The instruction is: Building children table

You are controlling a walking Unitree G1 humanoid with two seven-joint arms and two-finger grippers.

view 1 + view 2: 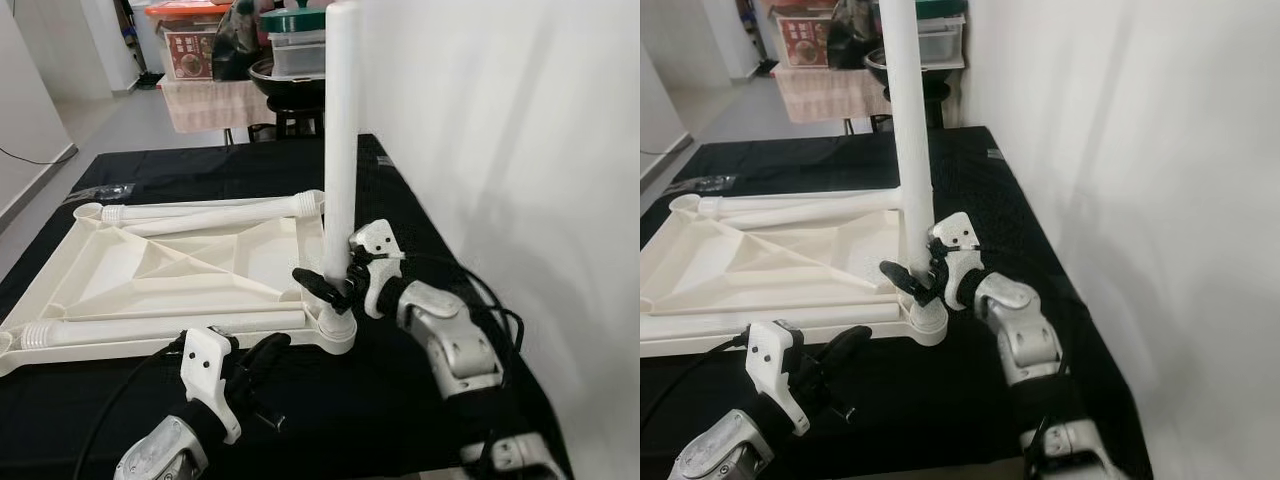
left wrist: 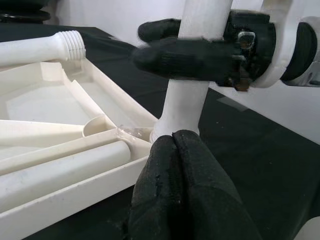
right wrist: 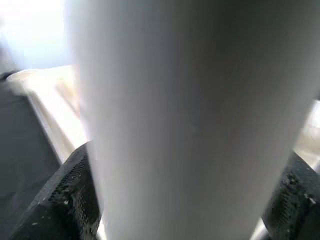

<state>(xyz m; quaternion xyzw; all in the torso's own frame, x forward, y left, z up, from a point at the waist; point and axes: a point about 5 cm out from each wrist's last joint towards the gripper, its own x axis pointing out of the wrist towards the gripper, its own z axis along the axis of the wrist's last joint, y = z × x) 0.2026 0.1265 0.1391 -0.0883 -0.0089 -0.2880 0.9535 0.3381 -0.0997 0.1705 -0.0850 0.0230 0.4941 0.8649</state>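
Note:
A white plastic tabletop [image 1: 150, 270] lies upside down on the black cloth. One white table leg [image 1: 341, 150] stands upright in the tabletop's near right corner socket [image 1: 334, 328]. My right gripper [image 1: 335, 278] is shut on that leg just above the socket. Loose white legs lie across the tabletop, two along the far edge [image 1: 210, 210] and one along the near edge [image 1: 170, 326]. My left gripper [image 1: 268, 352] is shut and empty, just in front of the near edge, left of the socket. The left wrist view has its closed fingers [image 2: 180, 190] before the leg's base [image 2: 182, 112].
A white wall [image 1: 500, 150] runs close along the right side of the black-covered table [image 1: 400, 400]. Behind the table stands a stool with stacked containers and pots [image 1: 295, 50]. A cable [image 1: 110, 410] trails from my left arm.

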